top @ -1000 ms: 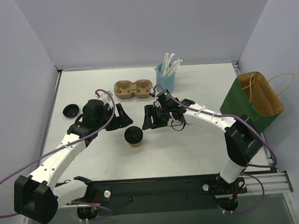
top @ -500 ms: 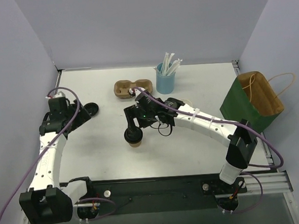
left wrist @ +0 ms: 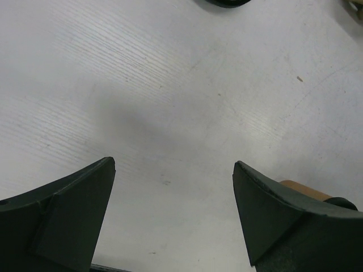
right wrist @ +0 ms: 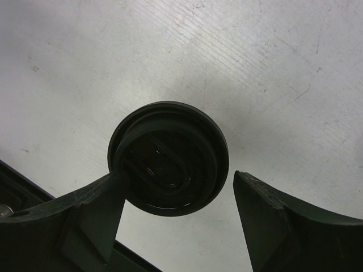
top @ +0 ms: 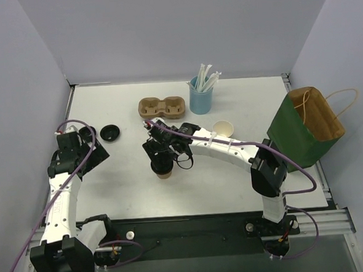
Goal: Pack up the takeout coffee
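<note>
The takeout coffee (top: 223, 129), a small tan cup with a white rim and a cream inside, stands uncovered right of the table's middle, with neither gripper at it. A second tan cup with a black lid (top: 163, 167) stands in front of the middle. My right gripper (top: 160, 154) hangs open over it. In the right wrist view the lid (right wrist: 168, 165) lies between the fingers of the right gripper (right wrist: 178, 174): the left finger meets its edge, the right finger stands apart. My left gripper (top: 95, 155) is open far to the left, and the left wrist view shows it (left wrist: 173, 164) holding nothing.
A loose black lid (top: 110, 132) lies near the left gripper. At the back stand a brown two-hole carrier (top: 162, 107) and a light-blue cup of white straws (top: 200, 96). A green paper bag (top: 304, 128) with handles stands at the right edge.
The left arm has swung away from the lidded cup to the table's left side and opened wide. The right gripper has moved left and forward over the lidded cup, its jaws wider.
</note>
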Robot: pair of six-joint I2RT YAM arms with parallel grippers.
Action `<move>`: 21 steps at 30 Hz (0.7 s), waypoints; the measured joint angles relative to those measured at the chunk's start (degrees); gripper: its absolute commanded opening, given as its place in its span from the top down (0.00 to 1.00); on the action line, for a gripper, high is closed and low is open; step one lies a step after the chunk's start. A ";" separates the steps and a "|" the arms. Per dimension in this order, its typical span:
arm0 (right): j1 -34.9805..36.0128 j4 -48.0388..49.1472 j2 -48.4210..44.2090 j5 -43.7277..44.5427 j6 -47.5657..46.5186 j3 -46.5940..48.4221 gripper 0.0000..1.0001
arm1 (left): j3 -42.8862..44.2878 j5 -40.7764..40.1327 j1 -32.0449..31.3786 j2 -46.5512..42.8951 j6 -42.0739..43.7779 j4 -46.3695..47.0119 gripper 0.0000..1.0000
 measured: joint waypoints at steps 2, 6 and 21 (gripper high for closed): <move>0.00 -0.35 0.59 0.11 -0.20 0.55 0.25 | -0.13 1.84 0.00 0.15 0.26 0.22 0.10; 0.00 -0.28 1.42 0.07 -0.31 1.01 0.31 | -0.81 8.17 -0.76 -0.02 0.68 1.73 0.17; -0.13 0.48 1.53 -0.68 -1.16 0.81 0.46 | -18.99 26.49 -18.45 -1.57 -11.93 22.67 0.36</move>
